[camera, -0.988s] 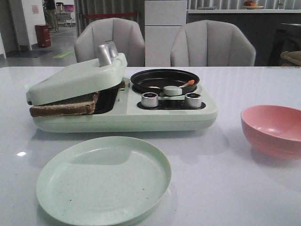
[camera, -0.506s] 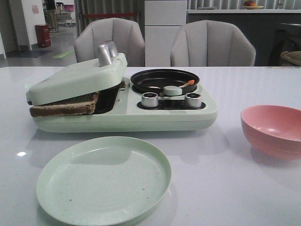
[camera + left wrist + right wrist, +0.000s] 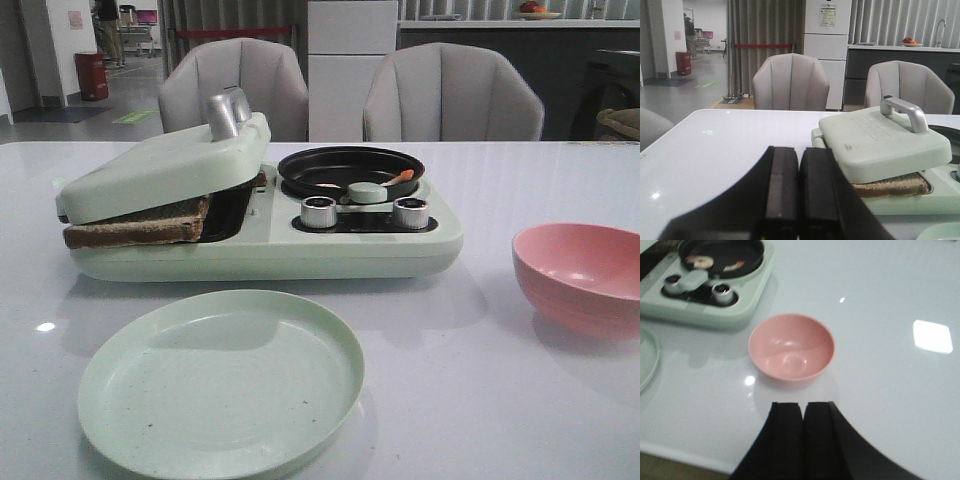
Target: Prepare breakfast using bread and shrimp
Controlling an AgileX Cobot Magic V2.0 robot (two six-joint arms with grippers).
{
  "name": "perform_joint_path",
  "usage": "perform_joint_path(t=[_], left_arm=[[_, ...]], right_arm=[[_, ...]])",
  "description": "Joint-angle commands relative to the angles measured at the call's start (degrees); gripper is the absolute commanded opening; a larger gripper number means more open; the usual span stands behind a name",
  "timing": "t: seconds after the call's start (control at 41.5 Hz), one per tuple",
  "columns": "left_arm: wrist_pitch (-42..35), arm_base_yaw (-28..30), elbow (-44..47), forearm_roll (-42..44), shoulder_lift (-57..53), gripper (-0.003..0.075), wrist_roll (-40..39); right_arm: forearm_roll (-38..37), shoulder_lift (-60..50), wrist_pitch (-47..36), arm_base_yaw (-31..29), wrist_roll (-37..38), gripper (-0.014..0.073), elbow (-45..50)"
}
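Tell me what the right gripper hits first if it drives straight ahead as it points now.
Most likely the pink bowl, which sits directly ahead of the shut right gripper; depth is uncertain, so it might pass above the rim.

A glossy white table (image 3: pixel 500 400) carries three things. A pale green breakfast maker (image 3: pixel 265 235) is set toward the far-left part, a round pale green plate (image 3: pixel 220 380) lies by the near edge before it, and a pink bowl (image 3: pixel 578 277) sits toward the right edge.
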Motion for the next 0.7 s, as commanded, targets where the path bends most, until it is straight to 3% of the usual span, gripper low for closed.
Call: perform_joint_path(t=[0.0, 0.289, 0.434, 0.675], left_arm=[[-5.5, 0.1, 1.6, 0.1, -1.1, 0.0101, -0.5], [-5.5, 0.1, 1.6, 0.1, -1.1, 0.0101, -0.5], [-5.5, 0.1, 1.6, 0.1, -1.1, 0.0101, -0.5], [-5.5, 0.1, 1.6, 0.1, -1.0, 0.0101, -0.5]], right_arm=[[-1.3, -3.4, -16.0, -3.6, -0.4, 0.0041, 5.5], [-1.2, -11.6, -38.1, -8.0, -0.4, 0.0041, 23.1], [-1.1, -13.6, -43.7, -8.0, -0.4, 0.0041, 27.9], [-1.0, -13.5, -42.8, -8.0, -0.4, 0.0041, 27.7]])
